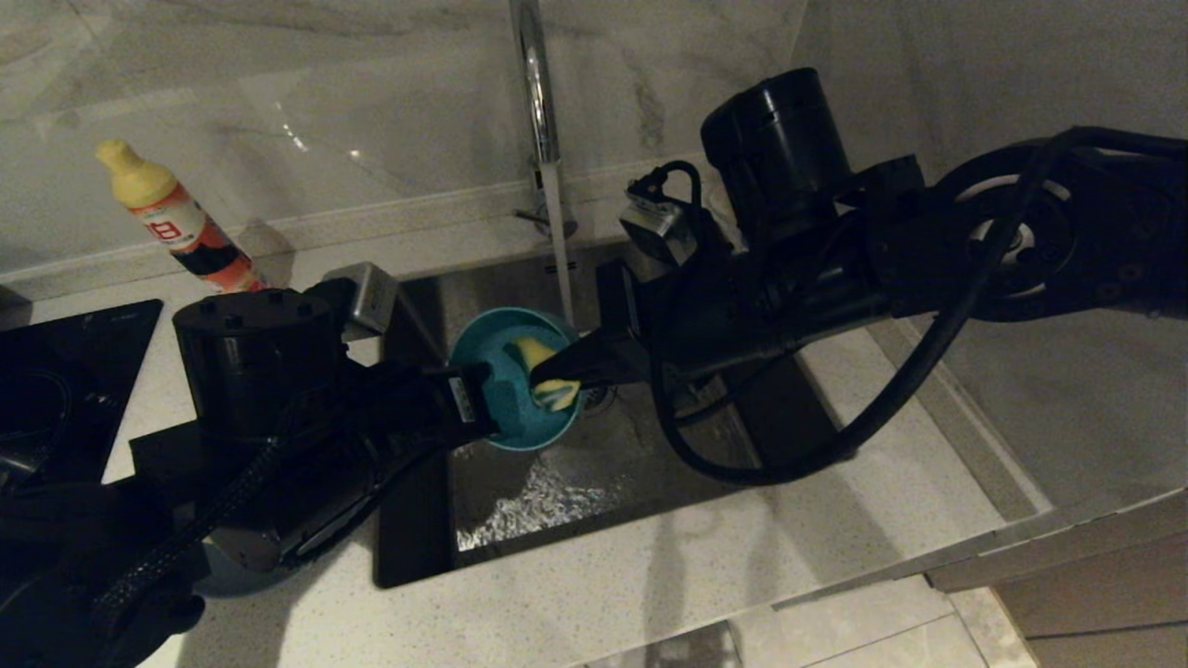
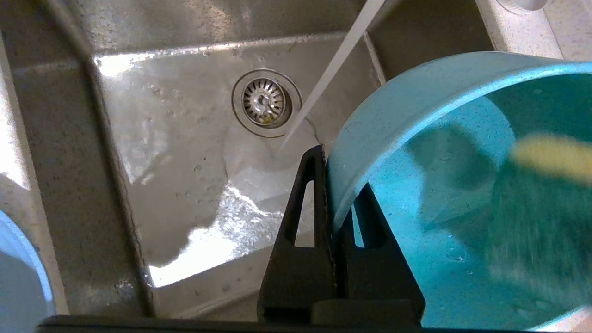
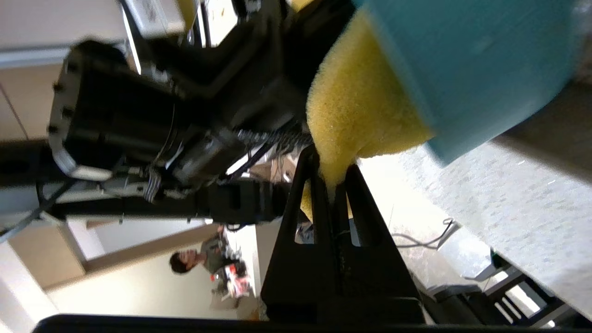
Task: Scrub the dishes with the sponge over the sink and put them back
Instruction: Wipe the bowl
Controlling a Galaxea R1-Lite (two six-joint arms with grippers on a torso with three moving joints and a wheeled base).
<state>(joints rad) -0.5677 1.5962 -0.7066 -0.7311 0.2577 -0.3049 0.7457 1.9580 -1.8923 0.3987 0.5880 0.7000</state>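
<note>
Over the sink (image 1: 557, 482), the left gripper (image 1: 475, 394) is clamped on the rim of the teal bowl (image 1: 506, 394), one finger outside the wall and one inside, as the left wrist view shows (image 2: 319, 217). The bowl (image 2: 439, 185) is held tilted on its side above the basin, its opening turned toward the right arm. The right gripper (image 1: 566, 366) reaches in from the opposite side and is closed tight on the sponge (image 1: 548, 376), which sits pressed against the inside of the bowl; in the right wrist view the yellow foam (image 3: 356, 115) bulges out from between the pinched fingers (image 3: 319, 203) and meets the teal bowl (image 3: 467, 64). Seen from the left wrist, the sponge (image 2: 545, 203) is blurred, with its yellow edge above a dark green face. A thin stream of water (image 1: 560, 241) runs from the tap (image 1: 536, 83) behind the sink, falling just beside the bowl and striking the wet basin floor near the drain strainer (image 2: 264, 101). On the tabletop (image 1: 696, 566) to the left of the sink stand a yellow-capped bottle (image 1: 176, 218) near the wall and the black cooktop (image 1: 65, 371). A pale blue rim (image 2: 21, 273) shows at the sink's edge in the left wrist view.
</note>
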